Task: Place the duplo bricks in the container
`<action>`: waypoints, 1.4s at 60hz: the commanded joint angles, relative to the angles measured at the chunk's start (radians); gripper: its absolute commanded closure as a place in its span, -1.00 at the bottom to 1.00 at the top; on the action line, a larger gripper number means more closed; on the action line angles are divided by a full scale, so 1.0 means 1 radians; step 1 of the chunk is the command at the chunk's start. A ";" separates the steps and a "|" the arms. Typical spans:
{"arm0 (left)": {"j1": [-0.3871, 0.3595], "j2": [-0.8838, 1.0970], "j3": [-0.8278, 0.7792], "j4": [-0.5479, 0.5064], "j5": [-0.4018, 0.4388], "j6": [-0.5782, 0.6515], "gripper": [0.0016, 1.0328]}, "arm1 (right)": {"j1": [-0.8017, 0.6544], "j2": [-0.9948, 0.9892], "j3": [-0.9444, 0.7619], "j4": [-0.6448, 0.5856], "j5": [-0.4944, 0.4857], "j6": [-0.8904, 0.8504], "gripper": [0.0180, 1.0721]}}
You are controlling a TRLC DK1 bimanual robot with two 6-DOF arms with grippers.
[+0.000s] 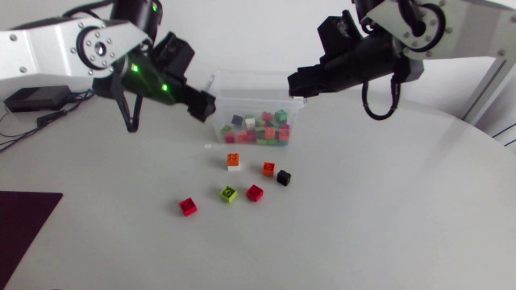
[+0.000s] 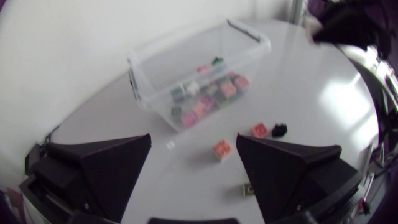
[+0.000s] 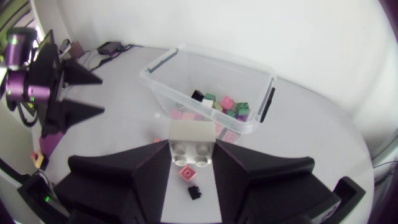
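A clear plastic container with several coloured duplo bricks inside stands at the middle back of the table. In front of it lie loose bricks: an orange-on-white one, an orange one, a black one, a yellow-green one and two red ones. My left gripper hangs open and empty at the container's left side; its wrist view has the container ahead. My right gripper is shut on a white brick, held above the container's right rim.
A dark red mat lies at the table's front left corner. A black power adapter with cables sits at the back left. A tiny white bit lies just in front of the container.
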 commanded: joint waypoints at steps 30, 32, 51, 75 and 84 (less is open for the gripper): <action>0.011 -0.011 -0.278 -0.111 0.007 0.260 -0.86 | 0.031 0.243 0.139 0.222 0.073 0.042 0.44; 0.011 -0.011 -0.281 -0.111 0.008 0.264 -0.86 | 0.034 0.252 0.142 0.234 0.081 0.041 0.44; 0.019 0.047 -0.316 -0.113 0.007 0.309 -0.86 | 0.049 0.346 0.214 0.288 0.128 0.024 0.44; 0.022 0.075 -0.362 -0.125 0.007 0.364 -0.86 | 0.074 0.433 0.259 0.428 0.219 -0.020 0.38; 0.013 0.100 -0.377 -0.137 0.004 0.383 -0.86 | 0.089 0.476 0.298 0.417 0.266 -0.033 -0.93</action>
